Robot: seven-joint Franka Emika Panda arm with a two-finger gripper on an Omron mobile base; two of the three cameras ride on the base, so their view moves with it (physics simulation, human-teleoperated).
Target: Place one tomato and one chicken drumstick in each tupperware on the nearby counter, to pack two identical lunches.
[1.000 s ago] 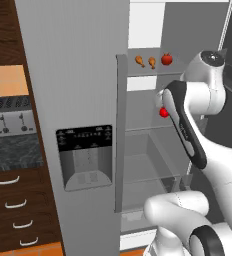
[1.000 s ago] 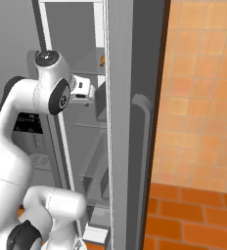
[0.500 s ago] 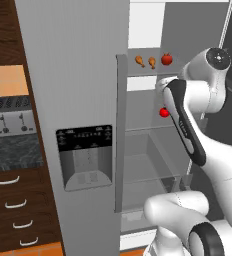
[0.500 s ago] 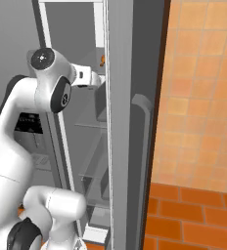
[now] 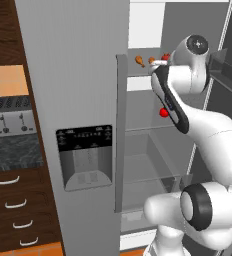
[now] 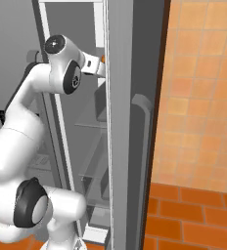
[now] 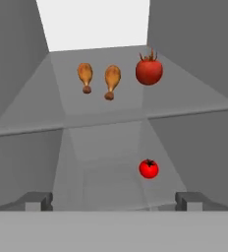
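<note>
In the hand view my gripper point(image 7: 113, 202) is open and holds nothing, its fingertips point(image 7: 37, 201) wide apart in front of the open fridge. On the upper glass shelf point(image 7: 32, 123) ahead lie two chicken drumsticks point(image 7: 85, 76) point(image 7: 112, 81) side by side, with a large tomato point(image 7: 149, 70) to their right. A smaller tomato point(image 7: 148, 168) sits on the shelf below. The left base view shows the drumsticks point(image 5: 139, 60), the top tomato point(image 5: 165, 56) partly behind my hand, and the lower tomato point(image 5: 163, 113). The counter point(image 5: 13, 152) runs at the left. The tupperware is out of view.
The grey fridge door point(image 5: 73, 100) with its dispenser panel stands between the counter and the open compartment. A silver toaster point(image 5: 10, 116) sits on the counter above dark drawers point(image 5: 15, 210). The other fridge door point(image 6: 130, 122) stands close on the right, by an orange tiled wall.
My arm has risen and pushed the hand further in towards the top shelf. The jaws have stayed open, and the food has not moved.
</note>
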